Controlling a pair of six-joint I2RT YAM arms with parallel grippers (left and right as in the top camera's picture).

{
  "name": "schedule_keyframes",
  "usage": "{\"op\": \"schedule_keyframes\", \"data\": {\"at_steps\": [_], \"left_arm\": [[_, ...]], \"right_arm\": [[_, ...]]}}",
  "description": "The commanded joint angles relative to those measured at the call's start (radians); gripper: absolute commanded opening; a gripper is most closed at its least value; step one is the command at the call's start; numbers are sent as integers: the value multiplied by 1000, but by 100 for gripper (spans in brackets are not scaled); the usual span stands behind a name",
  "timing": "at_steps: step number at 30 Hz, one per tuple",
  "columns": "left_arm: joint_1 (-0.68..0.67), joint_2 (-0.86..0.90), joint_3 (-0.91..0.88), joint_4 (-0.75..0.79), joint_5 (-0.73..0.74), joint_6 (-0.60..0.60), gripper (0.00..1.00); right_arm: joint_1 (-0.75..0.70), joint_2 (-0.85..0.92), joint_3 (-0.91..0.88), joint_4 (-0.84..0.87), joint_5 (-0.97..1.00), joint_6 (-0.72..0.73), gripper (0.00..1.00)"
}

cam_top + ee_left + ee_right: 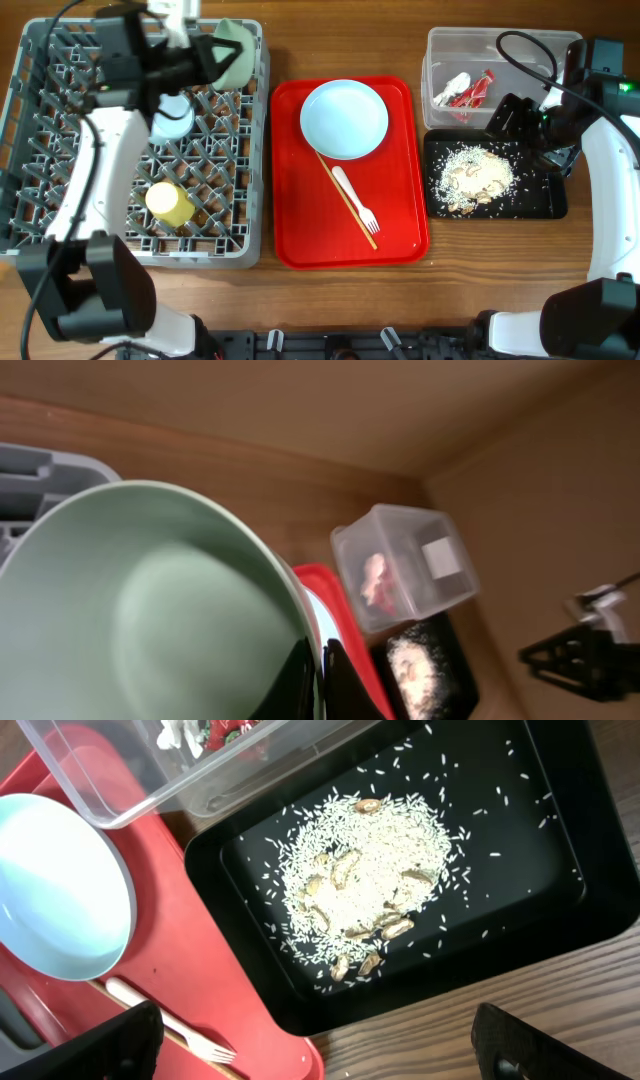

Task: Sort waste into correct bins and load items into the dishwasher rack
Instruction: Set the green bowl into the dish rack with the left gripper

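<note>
Left arm (pixel 95 170): long rounded white links joined by black cylindrical joint housings, rising from a bulky black base (pixel 95 295). Left gripper (pixel 213 60): matte black, blocky. In the wrist view its fingers (pixel 345 685) are thin, flat black blades with a faint sheen. Right arm (pixel 612 190): the same white link and black joints, with a small green light (pixel 623 88) on the upper housing. Thin black cables (pixel 530 47) trail along both arms and loop free near the wrists. Right gripper (pixel 512 115): black and angular. In the wrist view its fingers (pixel 105 1045) are matte black slabs with straight edges. Screws and markings are too small to make out.
</note>
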Motion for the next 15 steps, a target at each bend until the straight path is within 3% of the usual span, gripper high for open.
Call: {"op": "schedule_keyframes", "data": {"at_steps": [1, 5, 15], "left_arm": [[93, 93, 16, 84, 319, -111, 4], [146, 200, 16, 167, 411, -188, 4], [269, 354, 16, 198, 391, -188, 4]], "right_arm": [[0, -22, 1, -5, 10, -3, 100], [0, -22, 2, -6, 10, -3, 100], [0, -22, 1, -15, 10, -2, 100]]}}
